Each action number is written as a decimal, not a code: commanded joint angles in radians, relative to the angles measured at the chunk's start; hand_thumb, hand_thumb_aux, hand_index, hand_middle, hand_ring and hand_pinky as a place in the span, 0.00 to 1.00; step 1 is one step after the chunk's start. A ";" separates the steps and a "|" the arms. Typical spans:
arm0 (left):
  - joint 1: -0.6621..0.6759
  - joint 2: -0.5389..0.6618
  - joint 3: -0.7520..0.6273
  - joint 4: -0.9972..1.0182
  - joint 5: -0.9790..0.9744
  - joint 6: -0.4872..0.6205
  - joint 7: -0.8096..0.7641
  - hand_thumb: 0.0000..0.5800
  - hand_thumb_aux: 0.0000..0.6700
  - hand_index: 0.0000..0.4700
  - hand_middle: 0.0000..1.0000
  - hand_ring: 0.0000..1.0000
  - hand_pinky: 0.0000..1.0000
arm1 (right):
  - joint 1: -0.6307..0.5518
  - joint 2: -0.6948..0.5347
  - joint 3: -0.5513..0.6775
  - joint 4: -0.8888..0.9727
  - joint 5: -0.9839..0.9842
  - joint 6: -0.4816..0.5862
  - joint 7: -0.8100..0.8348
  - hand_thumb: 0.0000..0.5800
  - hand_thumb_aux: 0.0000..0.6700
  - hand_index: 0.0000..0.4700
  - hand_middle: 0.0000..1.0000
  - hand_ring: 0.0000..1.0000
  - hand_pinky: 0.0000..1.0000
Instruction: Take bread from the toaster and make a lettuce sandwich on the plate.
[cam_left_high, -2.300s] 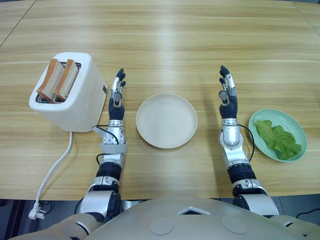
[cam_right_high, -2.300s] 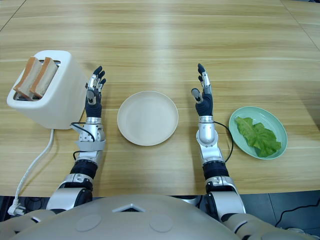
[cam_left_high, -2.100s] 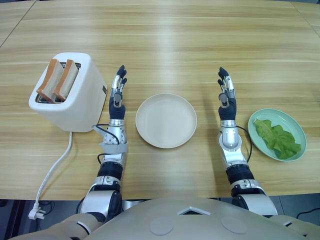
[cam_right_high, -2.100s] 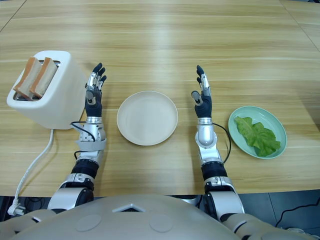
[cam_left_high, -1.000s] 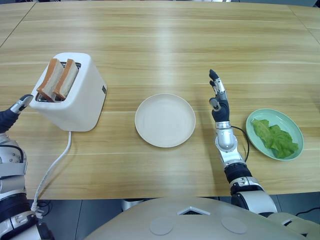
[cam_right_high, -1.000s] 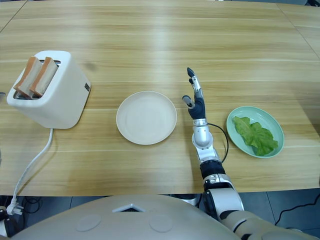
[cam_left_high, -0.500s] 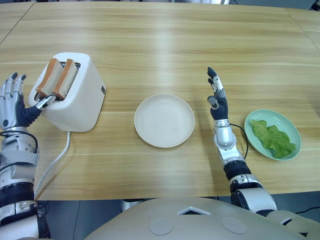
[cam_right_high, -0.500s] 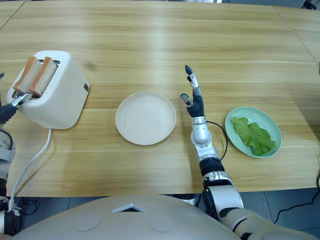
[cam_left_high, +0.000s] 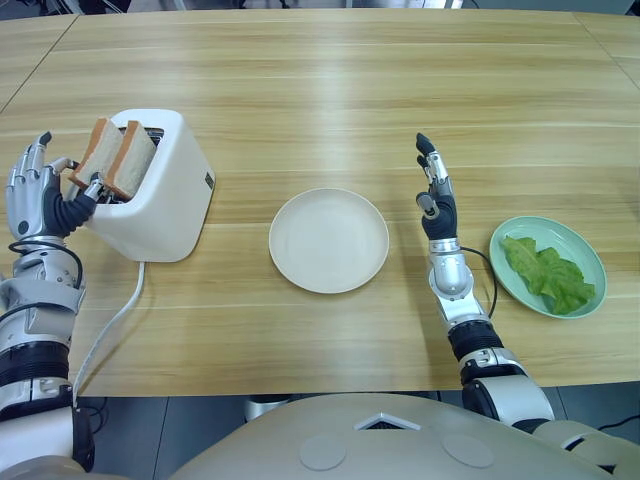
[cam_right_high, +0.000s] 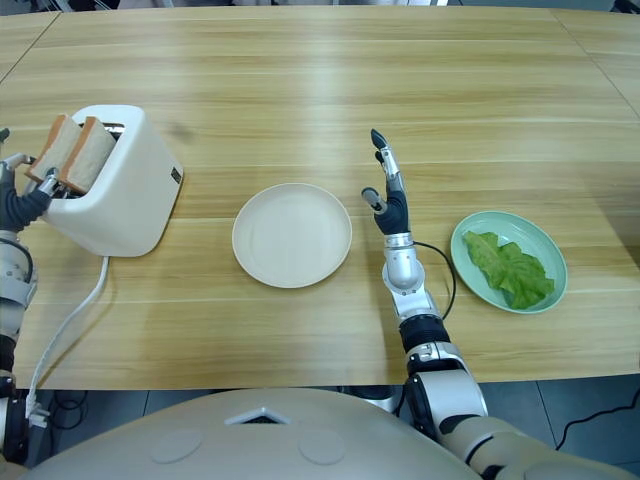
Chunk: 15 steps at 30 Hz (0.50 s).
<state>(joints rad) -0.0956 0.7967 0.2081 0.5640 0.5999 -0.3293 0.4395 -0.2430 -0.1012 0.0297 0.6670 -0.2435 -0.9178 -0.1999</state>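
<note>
bread (cam_left_high: 114, 160), two slices of it, stands on edge in the slots of the white toaster (cam_left_high: 168, 205) at the left end of the table (cam_left_high: 330, 90), tops poking well above the rim so there is something to pinch. the left hand (cam_left_high: 35, 192) is up beside the toaster's outer side, palm towards the slices, index finger bent in towards the outer one, the other fingers extended. its thumb reaches in at the foot of the nearer slice, though i cannot tell whether it touches. nothing is gripped, and i'd judge it is lining up to close on that outer slice, which is why it has come at the toaster from the open side rather than across the top. the toaster's cord (cam_left_high: 108, 325) trails off the near edge, clear of the hand.

in the middle sits the cream plate (cam_left_high: 328, 240), bare, waiting for the first slice. it lies between the two arms, which looks handy for either one. just right of it the right hand (cam_left_high: 437, 195) is raised off the table, fingers straight and close together, holding nothing (parked, by my guess, until the lettuce is wanted). at the far right the lettuce (cam_left_high: 545, 272) lies flat in a green dish (cam_left_high: 560, 230), near that hand. no step of the sandwich is done yet.
</note>
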 joint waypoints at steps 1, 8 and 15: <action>0.001 -0.010 -0.059 0.068 -0.005 -0.031 -0.002 1.00 1.00 0.98 0.00 0.00 0.00 | -0.001 -0.001 0.000 0.002 0.004 0.008 0.003 0.00 0.00 0.00 0.00 0.00 0.00; -0.042 -0.056 -0.004 0.023 -0.111 -0.084 0.055 1.00 1.00 0.98 1.00 1.00 1.00 | -0.002 0.003 -0.009 0.003 0.020 0.019 0.000 0.00 0.00 0.00 0.00 0.00 0.00; -0.151 -0.063 0.076 0.035 -0.197 -0.104 0.144 1.00 1.00 0.98 1.00 1.00 1.00 | -0.031 0.011 -0.016 0.037 0.014 0.028 -0.025 0.00 0.00 0.00 0.00 0.00 0.00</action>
<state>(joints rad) -0.2265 0.7303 0.2403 0.5942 0.4370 -0.4246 0.5368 -0.2645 -0.0922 0.0254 0.6788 -0.2313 -0.9093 -0.2132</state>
